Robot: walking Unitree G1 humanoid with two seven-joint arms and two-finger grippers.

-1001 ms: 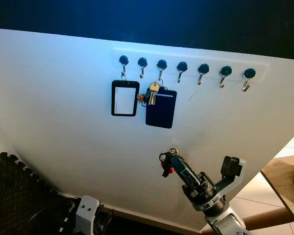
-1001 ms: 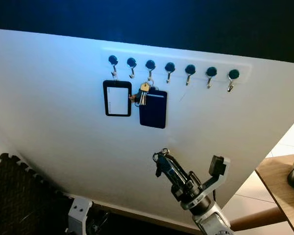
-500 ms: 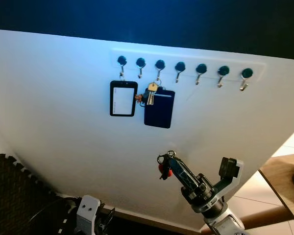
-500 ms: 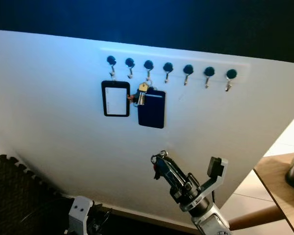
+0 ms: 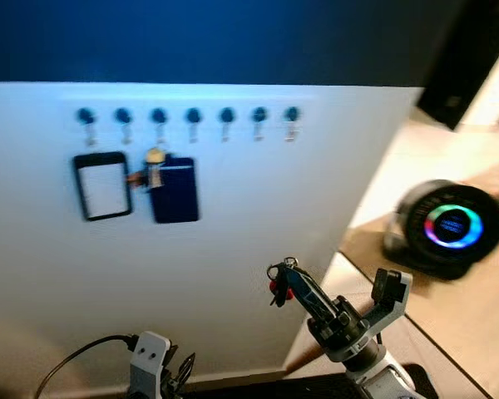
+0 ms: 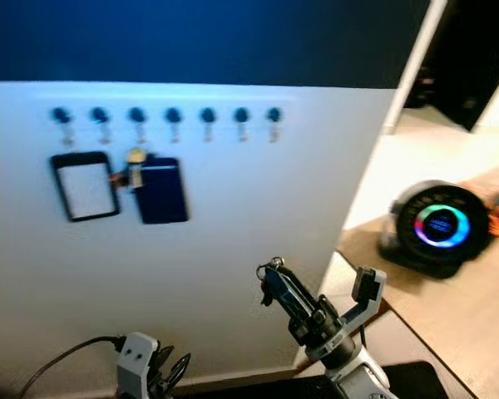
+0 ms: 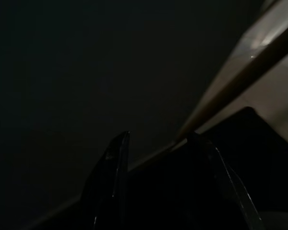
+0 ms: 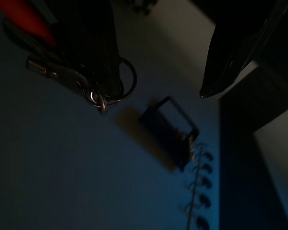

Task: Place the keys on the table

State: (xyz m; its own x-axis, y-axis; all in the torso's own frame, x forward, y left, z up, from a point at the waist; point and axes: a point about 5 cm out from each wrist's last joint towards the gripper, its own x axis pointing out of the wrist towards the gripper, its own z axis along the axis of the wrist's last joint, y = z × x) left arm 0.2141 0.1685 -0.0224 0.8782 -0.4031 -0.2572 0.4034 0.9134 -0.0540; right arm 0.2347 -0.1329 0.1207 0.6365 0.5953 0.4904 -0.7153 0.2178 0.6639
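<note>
turning away from the white wall (image 5: 233,216), so the whole view has swung since a moment ago: the hook rail (image 5: 191,116) with the badge holder (image 5: 102,184) and blue card pouch (image 5: 176,189) now sits off to my left, and a wooden table (image 5: 474,324) has come in on my right. my right gripper (image 5: 337,303) sits low in front of me in much the same pose as before, w/ the keys (image 5: 280,278) hanging off one black finger while the other finger stands apart (more hooked on than pinched, looks like). left gripper (image 7: 158,158) hangs idle in the dark, fingers parted. meaning for the task: keys are off the wall and the table is now within sight, so carrying is underway, placing not yet done. table surface is bare wood nearest me; a round black device w/ a glowing ring (image 5: 449,226) sits on it further right. pale floor beyond, dark upper wall (image 5: 233,37).
</note>
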